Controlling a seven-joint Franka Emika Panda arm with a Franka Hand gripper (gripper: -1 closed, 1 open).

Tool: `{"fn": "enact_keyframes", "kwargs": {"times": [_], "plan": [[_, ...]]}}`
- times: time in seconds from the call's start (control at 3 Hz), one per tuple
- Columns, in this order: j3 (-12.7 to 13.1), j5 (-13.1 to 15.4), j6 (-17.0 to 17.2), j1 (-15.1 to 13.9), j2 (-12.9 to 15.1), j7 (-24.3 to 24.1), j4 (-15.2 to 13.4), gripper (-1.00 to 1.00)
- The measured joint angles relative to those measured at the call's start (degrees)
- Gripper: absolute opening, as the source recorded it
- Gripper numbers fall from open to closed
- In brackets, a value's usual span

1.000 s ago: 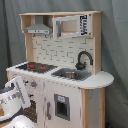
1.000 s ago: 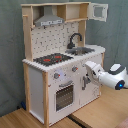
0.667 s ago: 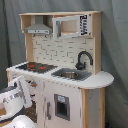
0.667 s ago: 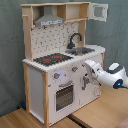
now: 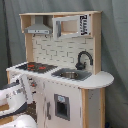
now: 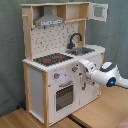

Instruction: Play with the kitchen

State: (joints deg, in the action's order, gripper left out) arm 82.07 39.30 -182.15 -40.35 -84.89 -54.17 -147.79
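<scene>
The large white and light-wood toy kitchen (image 6: 60, 65) fills the middle of both exterior views, standing upright on a pale wooden floor (image 6: 20, 120) against a grey-green curtain (image 6: 10, 50). In the second exterior view its grey extractor hood (image 6: 49, 20) sits at about eleven o'clock, the small white microwave cupboard (image 6: 98, 11) at one o'clock with its door swung partly open, and the black curved faucet (image 6: 75, 39) rises behind the sink (image 6: 82, 50) near the centre. The black hob with red rings (image 6: 52, 59) lies on the kitchen's counter (image 6: 40, 66) at about nine o'clock from the sink, and the oven door (image 6: 64, 96) with its dark window is below at six o'clock.

The white robot arm (image 6: 107, 76) reaches in from three o'clock in the second exterior view, and its gripper (image 6: 80, 66) is right at the front panel, beside the row of knobs (image 6: 56, 76) under the hob. I cannot tell how far its jaws are parted, nor whether it has hold of anything.

The trouble I would expect: the gripper is tight against the front, so a push that is too firm could shove or tip the light kitchen, or jam against the panel rather than turning a knob. The open microwave door could also be caught if the arm lifts.
</scene>
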Motion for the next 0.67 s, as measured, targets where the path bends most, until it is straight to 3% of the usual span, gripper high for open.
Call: {"fn": "enact_keyframes", "kwargs": {"times": [0.33,0.67], "plan": [[0.8,0.0,-2.8,-3.8,0.0,-1.6,2.7,1.0],[0.8,0.0,-3.3,-5.5,0.0,-1.6,4.0,1.0]]}}
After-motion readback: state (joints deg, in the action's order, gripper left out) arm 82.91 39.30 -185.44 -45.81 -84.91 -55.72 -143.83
